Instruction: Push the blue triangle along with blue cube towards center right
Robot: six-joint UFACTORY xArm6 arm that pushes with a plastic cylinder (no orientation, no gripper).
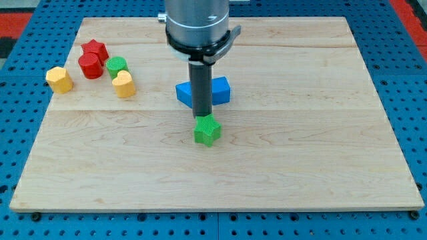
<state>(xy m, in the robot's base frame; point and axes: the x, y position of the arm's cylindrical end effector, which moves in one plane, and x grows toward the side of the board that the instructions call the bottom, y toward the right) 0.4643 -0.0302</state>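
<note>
Two blue blocks (219, 90), two green, two red, two yellow

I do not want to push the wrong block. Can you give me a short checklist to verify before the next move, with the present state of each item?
1. Blue blocks found: ok, near the board's middle, partly hidden behind the rod.
2. Triangle and cube told apart: cannot tell, the rod covers where they meet.
3. My tip on the view's left of the blue blocks, ready to push right: not ok, it stands in front of them, just above the green star.
4. Green star clear of the tip: not ok, it looks touching or almost.
5. Board on the view's right free of blocks: ok.
</note>
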